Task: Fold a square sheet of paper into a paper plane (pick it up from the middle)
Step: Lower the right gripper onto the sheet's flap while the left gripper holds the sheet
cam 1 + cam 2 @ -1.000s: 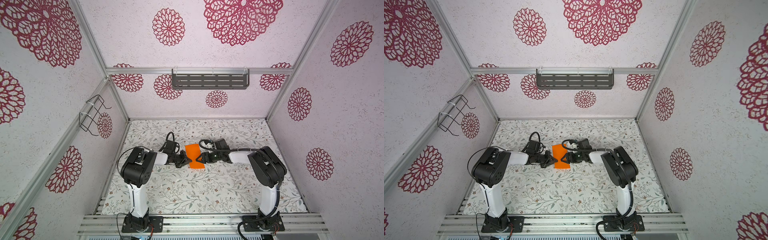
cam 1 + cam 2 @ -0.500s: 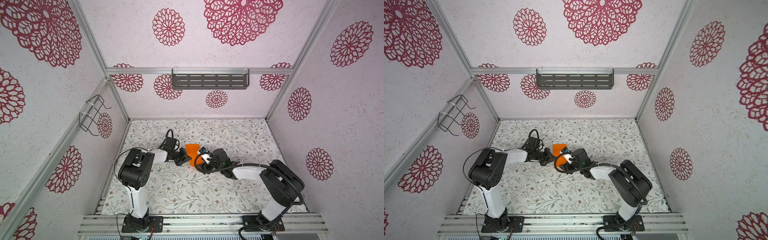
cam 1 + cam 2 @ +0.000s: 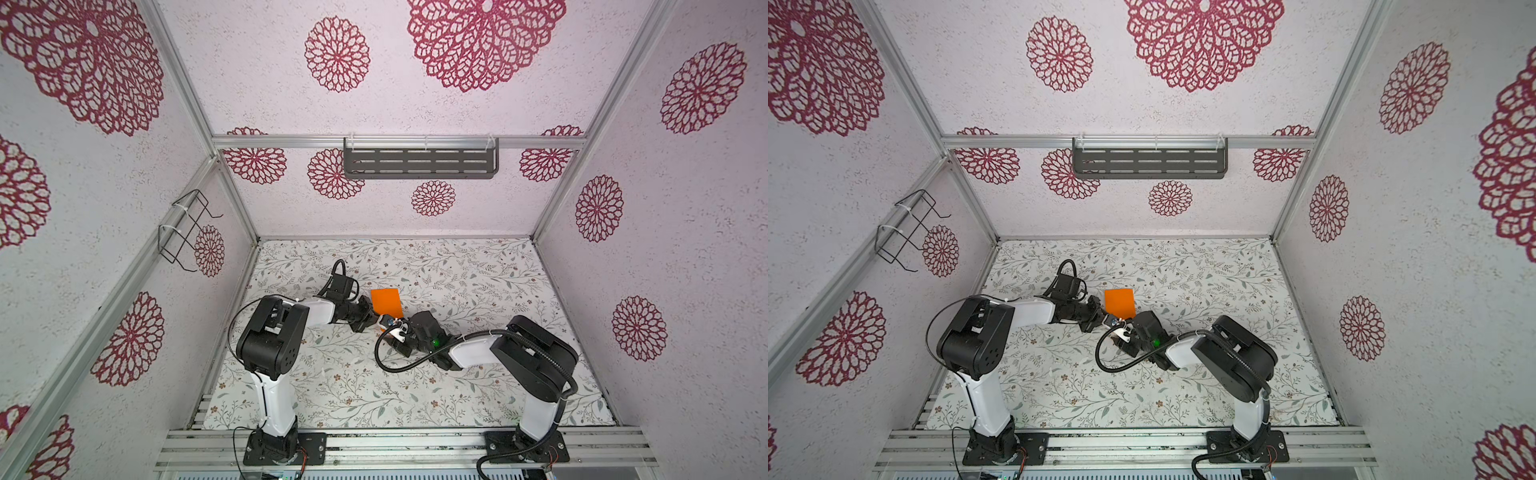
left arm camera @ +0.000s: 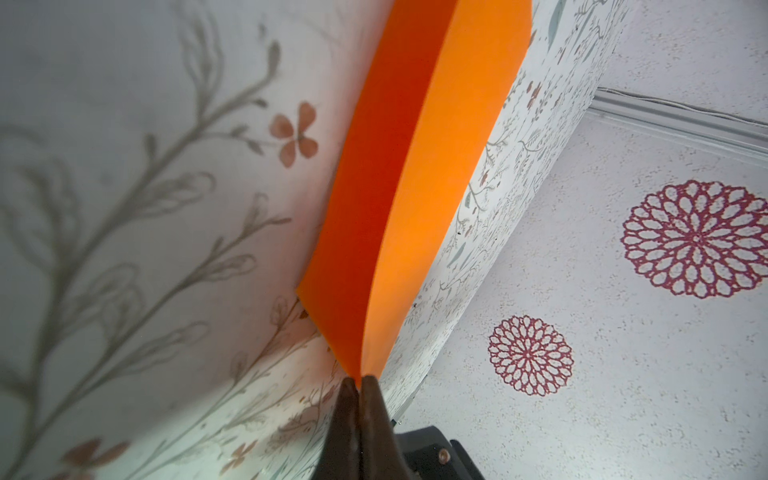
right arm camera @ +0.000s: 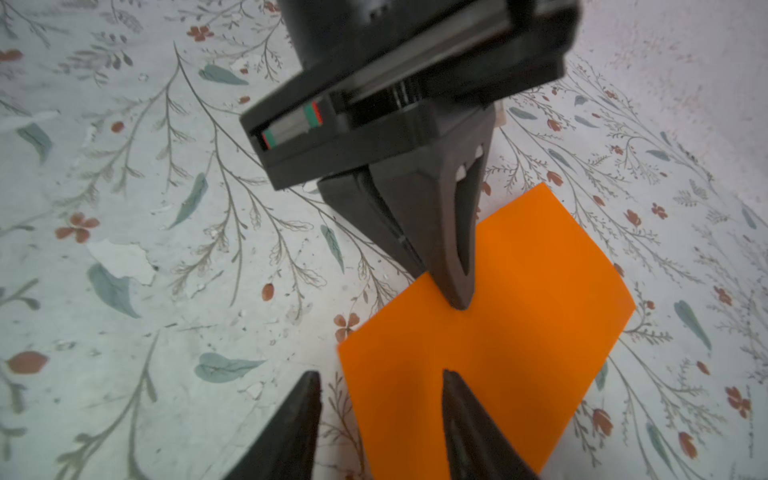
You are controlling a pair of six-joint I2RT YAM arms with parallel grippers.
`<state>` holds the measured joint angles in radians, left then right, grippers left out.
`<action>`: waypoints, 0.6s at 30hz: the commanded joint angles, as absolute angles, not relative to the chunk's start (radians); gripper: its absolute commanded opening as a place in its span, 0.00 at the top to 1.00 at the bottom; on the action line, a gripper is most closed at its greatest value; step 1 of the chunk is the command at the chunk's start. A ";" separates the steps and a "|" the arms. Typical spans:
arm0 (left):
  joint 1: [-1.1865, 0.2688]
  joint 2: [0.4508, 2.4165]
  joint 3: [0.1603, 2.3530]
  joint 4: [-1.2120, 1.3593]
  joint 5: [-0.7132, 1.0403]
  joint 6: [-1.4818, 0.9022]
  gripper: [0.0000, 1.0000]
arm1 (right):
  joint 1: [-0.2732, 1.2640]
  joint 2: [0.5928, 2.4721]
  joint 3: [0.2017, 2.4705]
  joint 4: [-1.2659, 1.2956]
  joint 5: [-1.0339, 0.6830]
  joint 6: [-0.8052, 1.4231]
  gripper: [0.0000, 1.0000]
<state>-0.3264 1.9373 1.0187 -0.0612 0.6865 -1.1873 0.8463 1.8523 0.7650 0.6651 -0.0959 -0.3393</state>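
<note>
Left gripper (image 4: 360,380): jaws pressed together, pinching one edge of the square sheet of paper (image 4: 415,187).
Right gripper (image 5: 380,374): jaws partway apart, nothing clamped between them.
Right fingers: one (image 5: 469,415) is over the sheet's near corner, the other (image 5: 291,424) over the bare floral table mat (image 5: 145,187).
Sheet position: straight ahead of the left fingertips, low over the mat, between the two grippers.
Sheet shape: two orange layers fan out from the pinch, probably doubled over; the crease is not visible.
Right finger touching the sheet: cannot tell.
</note>
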 commanded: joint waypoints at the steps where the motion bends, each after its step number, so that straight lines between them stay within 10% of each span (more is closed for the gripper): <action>1: -0.324 1.897 1.038 -0.087 0.680 -1.199 0.95 | 0.848 1.856 0.796 0.737 -0.051 -0.387 0.63; 8: -0.282 1.868 1.030 -0.164 0.658 -1.143 0.83 | 0.848 1.840 0.792 0.672 -0.108 -0.406 0.97; 18: -0.171 1.756 1.114 -0.340 0.597 -0.913 0.65 | 0.826 1.810 0.775 0.636 -0.322 -0.204 1.00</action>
<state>-0.1474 1.7771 1.0721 -0.2886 0.6128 -1.0050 0.8394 1.8614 0.7750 0.6247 -0.2207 -0.3061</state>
